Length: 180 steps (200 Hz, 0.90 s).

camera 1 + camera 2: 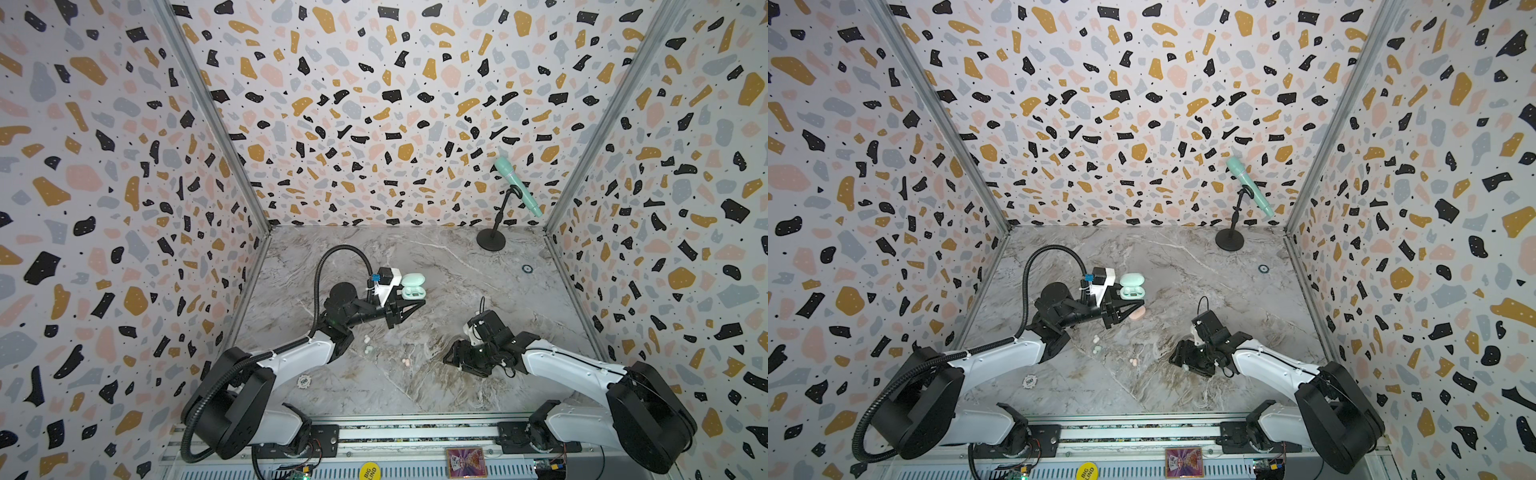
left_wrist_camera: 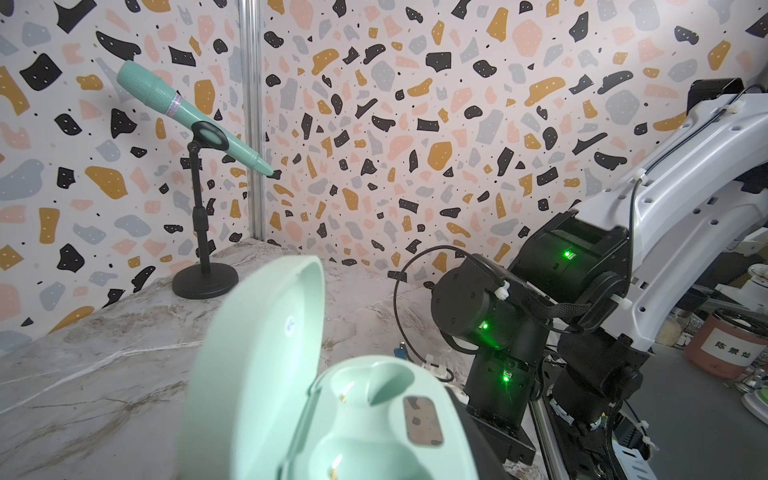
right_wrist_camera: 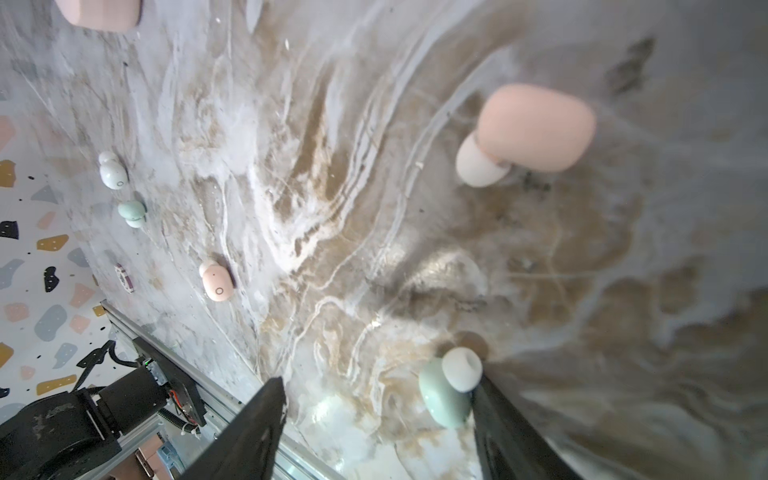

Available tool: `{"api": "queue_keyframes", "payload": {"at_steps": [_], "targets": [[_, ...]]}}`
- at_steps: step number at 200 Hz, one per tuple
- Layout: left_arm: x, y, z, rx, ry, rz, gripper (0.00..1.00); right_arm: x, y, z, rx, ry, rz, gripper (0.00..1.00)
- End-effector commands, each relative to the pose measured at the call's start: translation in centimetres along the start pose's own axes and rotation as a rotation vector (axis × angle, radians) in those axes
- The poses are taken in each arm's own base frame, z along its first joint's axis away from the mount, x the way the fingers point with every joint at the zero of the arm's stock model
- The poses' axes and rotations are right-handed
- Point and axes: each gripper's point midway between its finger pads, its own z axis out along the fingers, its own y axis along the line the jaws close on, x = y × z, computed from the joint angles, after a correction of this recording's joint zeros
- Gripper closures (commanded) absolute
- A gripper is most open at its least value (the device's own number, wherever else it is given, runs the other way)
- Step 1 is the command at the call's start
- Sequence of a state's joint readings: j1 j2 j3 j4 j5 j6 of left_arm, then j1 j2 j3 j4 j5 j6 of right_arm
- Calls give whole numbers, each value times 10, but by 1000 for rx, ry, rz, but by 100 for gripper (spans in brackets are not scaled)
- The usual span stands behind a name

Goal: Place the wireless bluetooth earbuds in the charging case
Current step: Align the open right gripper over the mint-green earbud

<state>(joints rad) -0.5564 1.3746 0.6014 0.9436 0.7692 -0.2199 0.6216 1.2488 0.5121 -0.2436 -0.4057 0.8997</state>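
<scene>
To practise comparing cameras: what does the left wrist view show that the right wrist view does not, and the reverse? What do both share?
Only the left wrist view: the open mint charging case, both sockets empty, the mint microphone on its stand, and the right arm. Only the right wrist view: loose on the table, a white earbud, a pink earbud, and a mint earbud beside one finger of the open right pincer. Both: the marble tabletop and the patterned wall.

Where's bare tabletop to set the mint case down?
Free: far marble tabletop left of the microphone stand; near strip from poker chip to right arm. Crowded: earbuds between left gripper and right gripper, pink case by the left.
</scene>
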Motion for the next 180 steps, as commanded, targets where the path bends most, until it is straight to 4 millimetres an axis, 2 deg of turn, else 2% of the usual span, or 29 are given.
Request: {"api": "queue_keyframes", "payload": {"at_steps": [1, 40, 56, 104, 147, 180], "targets": [[-13, -3, -4, -1, -40, 54, 59, -14, 28, -6, -62, -34, -21, 27], [-13, -3, -4, -1, -39, 56, 59, -19, 61, -7, -151, -22, -63, 26], [-12, -3, -4, -3, -37, 53, 59, -21, 67, -9, -153, -22, -68, 26], [-13, -2, -4, -3, -37, 56, 59, -20, 46, -15, -38, -34, -70, 26], [-14, -2, -3, -2, -40, 56, 58, -7, 21, -11, 33, -11, -33, 27], [-14, -3, -3, -2, -40, 56, 58, -1, 15, -4, 26, 6, -10, 25]]}}
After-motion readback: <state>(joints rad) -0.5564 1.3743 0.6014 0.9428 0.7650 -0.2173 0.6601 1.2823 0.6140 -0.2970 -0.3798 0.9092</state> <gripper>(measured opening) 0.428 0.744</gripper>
